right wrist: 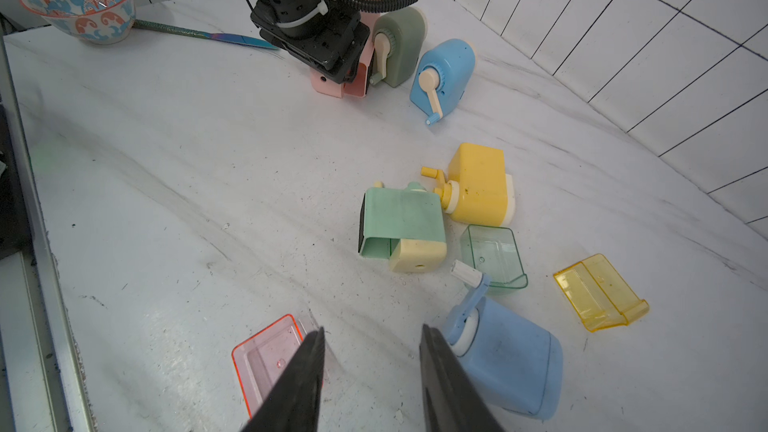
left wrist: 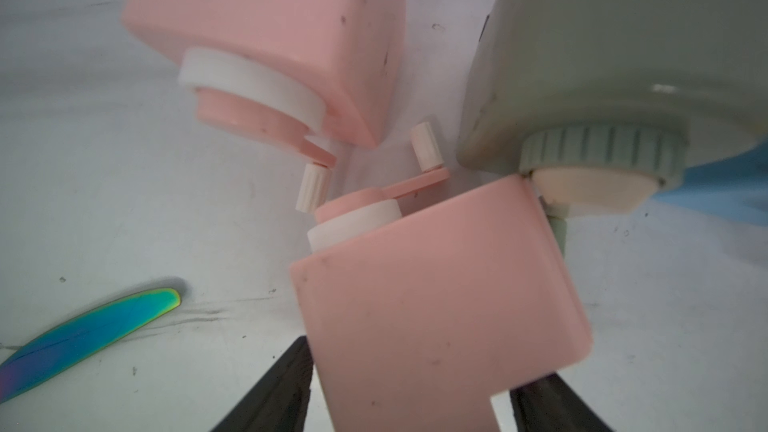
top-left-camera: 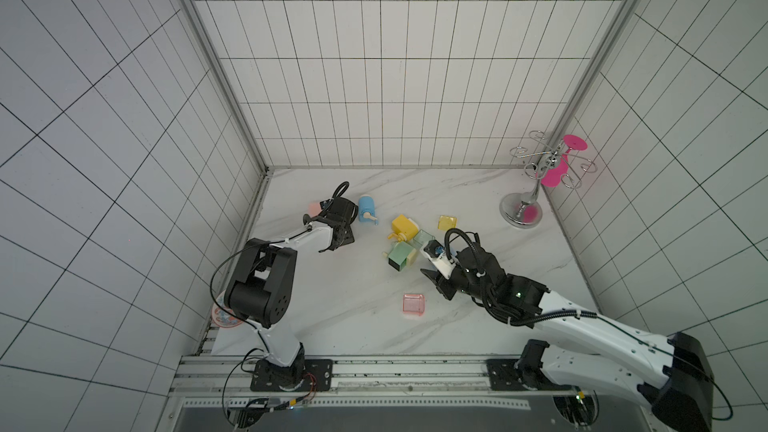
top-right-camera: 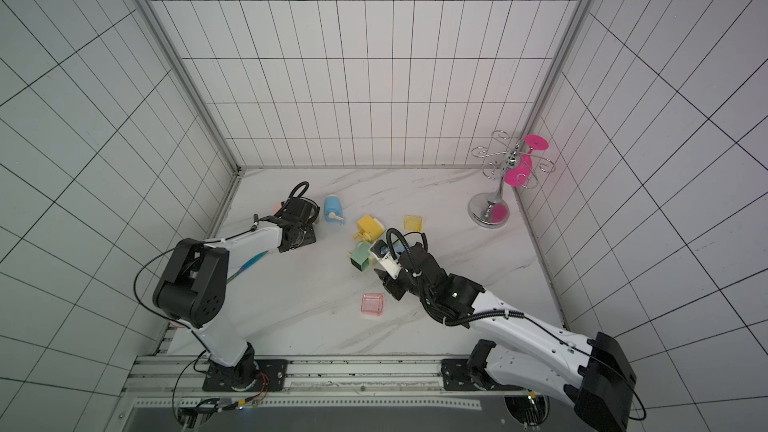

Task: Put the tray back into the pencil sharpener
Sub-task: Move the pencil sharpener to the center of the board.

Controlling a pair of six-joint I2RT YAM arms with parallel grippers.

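Observation:
My left gripper (top-left-camera: 337, 238) points down at the back left, its jaws on either side of a pink pencil sharpener (left wrist: 436, 284) and touching it. This sharpener's crank end faces a second pink sharpener (left wrist: 270, 14) lying close by. The pink tray (top-left-camera: 414, 305) lies flat on the marble, apart from both, near the middle front. My right gripper (right wrist: 372, 332) hovers open and empty just beside that tray (right wrist: 270, 351), with a blue sharpener (right wrist: 507, 363) on its other side.
Grey-green (right wrist: 401, 41) and blue (right wrist: 442, 72) sharpeners stand next to the left gripper. Green (right wrist: 401, 218) and yellow (right wrist: 478, 184) sharpeners lie mid-table with a green tray (right wrist: 492, 253) and a yellow tray (right wrist: 598, 290). Bowl (right wrist: 79, 2) and knife (right wrist: 199, 33) far left; glass rack (top-left-camera: 536, 184) back right.

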